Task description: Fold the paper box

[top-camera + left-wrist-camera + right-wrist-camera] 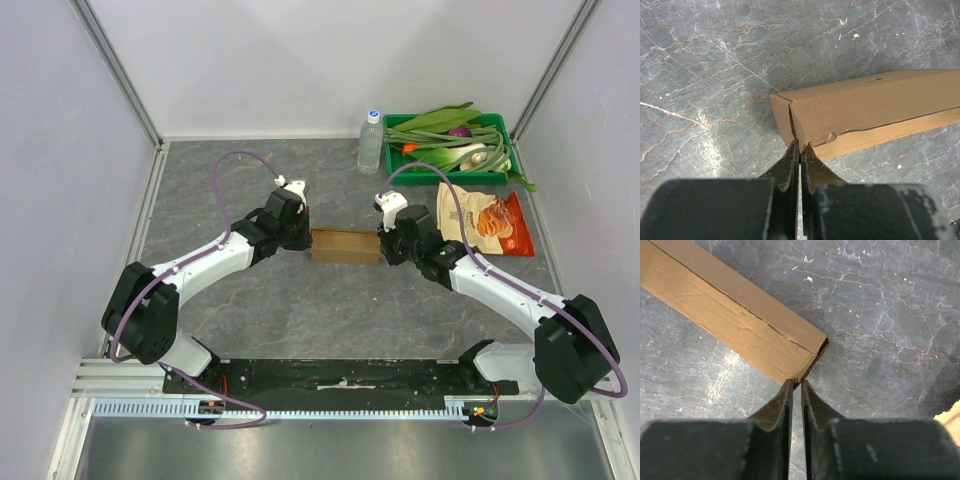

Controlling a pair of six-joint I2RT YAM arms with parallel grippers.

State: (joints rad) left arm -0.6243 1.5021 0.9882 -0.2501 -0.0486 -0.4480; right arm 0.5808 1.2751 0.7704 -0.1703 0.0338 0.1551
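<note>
I find the paper box (345, 245) formed at the table's (300, 320) middle. Left gripper (799, 150) is pressed together at one end corner. Right gripper (796, 385) is nearly together opposite; I cannot tell its grip. I judge the end flaps are in hand; next they need square tucking.

paper box (740, 325) end corner at right pincer (795, 384) tips; jaws narrowly apart; box flat on grey marbled table (880, 315)

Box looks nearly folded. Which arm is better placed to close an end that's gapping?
Either. The right fingers sit at the paper box end whose flap is ajar, a dark gap showing. The left fingers face an end that shows a dark gap too.
</note>
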